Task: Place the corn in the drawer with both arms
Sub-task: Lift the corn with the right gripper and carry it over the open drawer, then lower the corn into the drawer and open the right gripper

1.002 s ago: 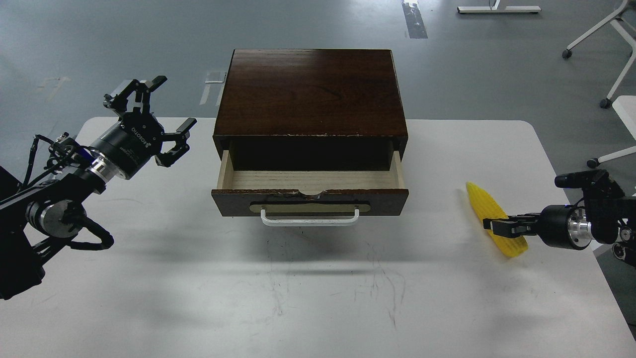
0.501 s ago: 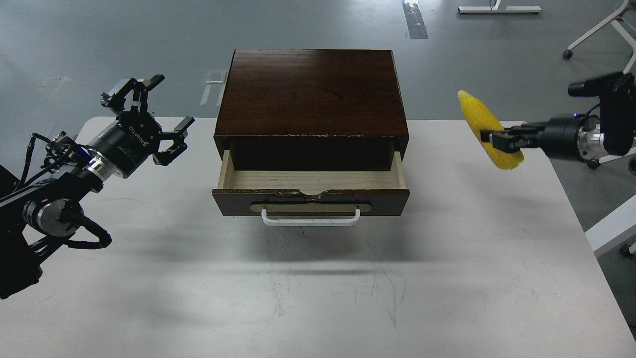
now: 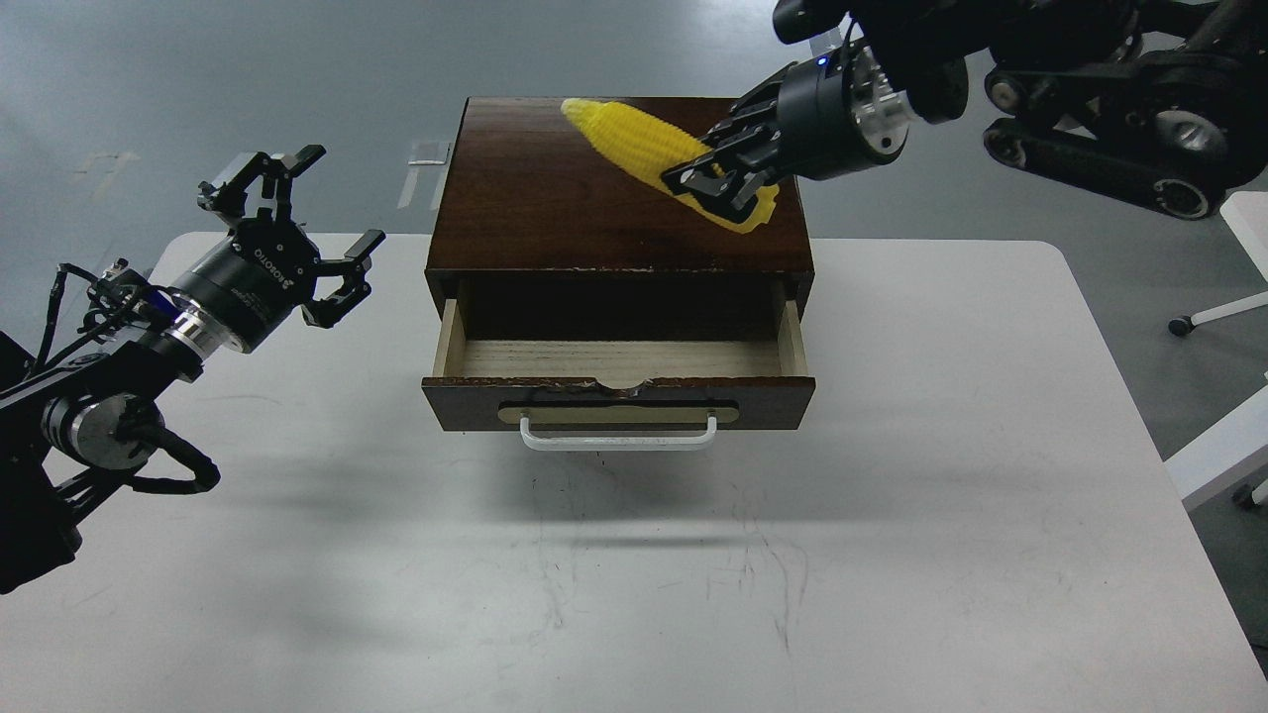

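Note:
The yellow corn (image 3: 644, 144) is held in the air over the top of the dark brown box (image 3: 594, 198), tilted with its tip to the upper left. My right gripper (image 3: 715, 188) is shut on the corn's thick end, its arm coming in from the top right. The drawer (image 3: 619, 371) stands pulled open at the box's front, pale wood inside and empty, with a white bar handle (image 3: 618, 436). My left gripper (image 3: 297, 223) is open and empty, hovering left of the box above the table.
The box stands on a white table (image 3: 892, 495). Grey floor lies behind. Office chair legs (image 3: 1214, 307) and a white edge show at the far right.
My right arm has lifted the corn from the table's right side and swung it up and left, over the box top. The left arm has barely moved.

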Motion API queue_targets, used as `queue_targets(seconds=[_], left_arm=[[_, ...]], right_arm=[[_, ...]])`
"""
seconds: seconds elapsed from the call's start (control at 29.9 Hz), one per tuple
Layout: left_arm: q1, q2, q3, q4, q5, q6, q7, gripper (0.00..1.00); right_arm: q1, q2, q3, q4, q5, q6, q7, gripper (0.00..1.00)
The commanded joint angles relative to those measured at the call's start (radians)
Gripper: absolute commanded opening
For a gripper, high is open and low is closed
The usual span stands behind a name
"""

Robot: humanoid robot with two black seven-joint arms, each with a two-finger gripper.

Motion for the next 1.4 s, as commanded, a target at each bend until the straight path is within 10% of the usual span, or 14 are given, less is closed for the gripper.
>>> queue_targets(seconds=[0.0,0.47,0.97,1.37], left_arm=[[0.001,0.002,0.002,0.0,0.0,0.0,0.0,0.98],[0.004,0.016,0.002,-0.003,0.0,0.0,0.0,0.98],[0.005,0.022,0.0,-0.008,0.0,0.0,0.0,0.98],[0.007,0.022,0.0,-0.008,0.0,0.0,0.0,0.98]], right_arm=[[0.031,0.047,-0.053,0.045,-0.003,-0.093,0.0,0.0],[-0.018,0.161,-0.185,0.013,-0.103,-0.18,0.0,0.0],[-0.101,0.173,-0.2,-0.038,-0.103,-0.18,0.0,0.51],[-0.099,0.165,-0.208,-0.037,-0.101,-0.184,0.0,0.65]])
